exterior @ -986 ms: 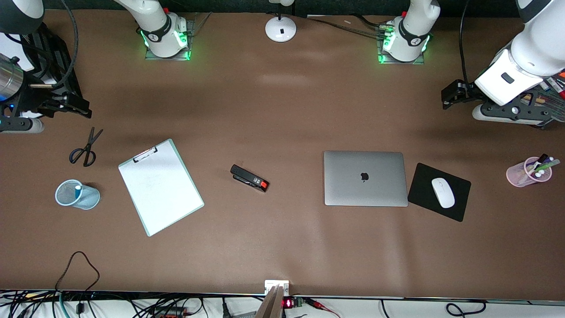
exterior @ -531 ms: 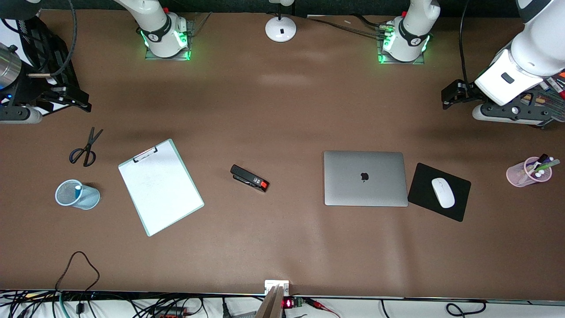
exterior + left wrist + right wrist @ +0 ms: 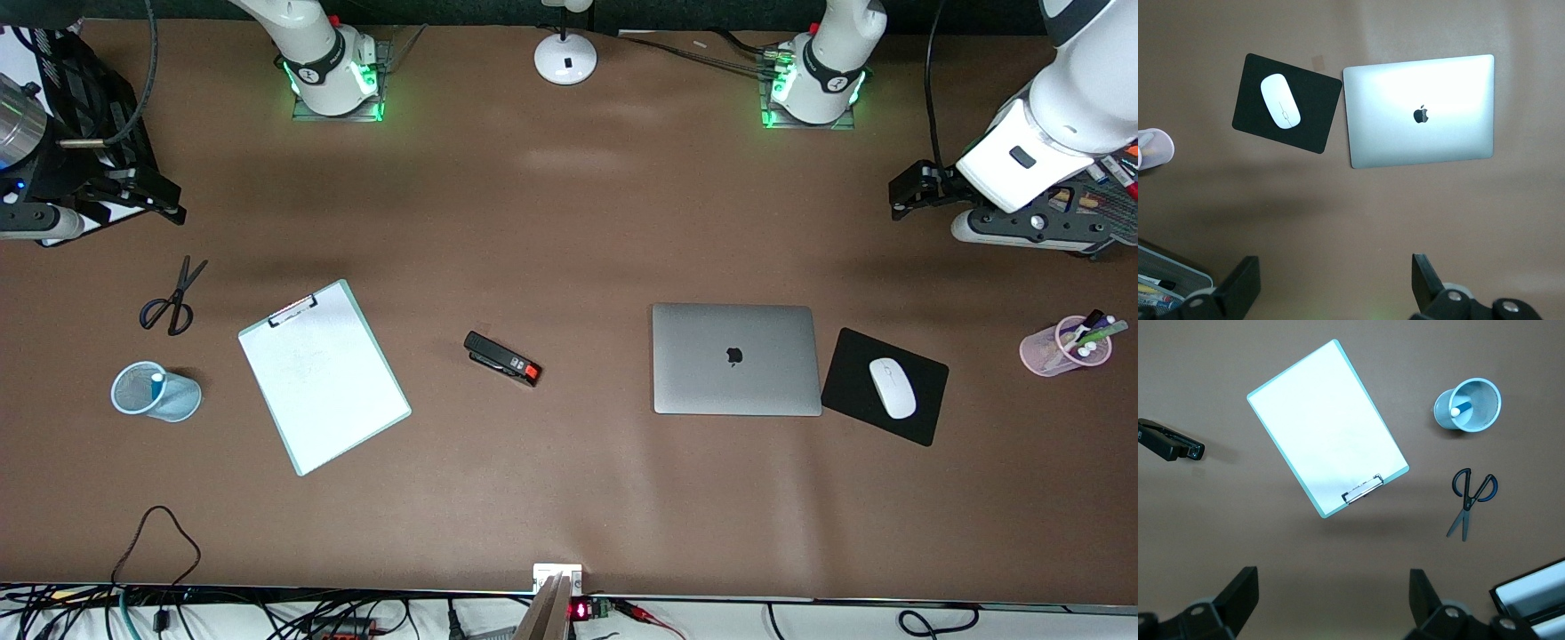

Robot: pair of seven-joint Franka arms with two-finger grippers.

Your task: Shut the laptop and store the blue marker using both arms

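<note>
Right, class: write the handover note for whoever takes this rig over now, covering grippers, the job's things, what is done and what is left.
Left gripper: open, empty, waiting raised at the left arm's end of the table.
Right gripper: open, empty, raised at the right arm's end.
Silver-grey slim laptop: lid shut, flat, beside the black mousepad.
Short bright-blue marker: standing in the pale-blue mesh cup, near the scissors.
Done: laptop closed, marker stored.
Left: nothing visible; both arms appear clear of the objects.

Even overhead light; laptop point(image 3: 1418, 110) lid glares white, shadows soft.
</note>
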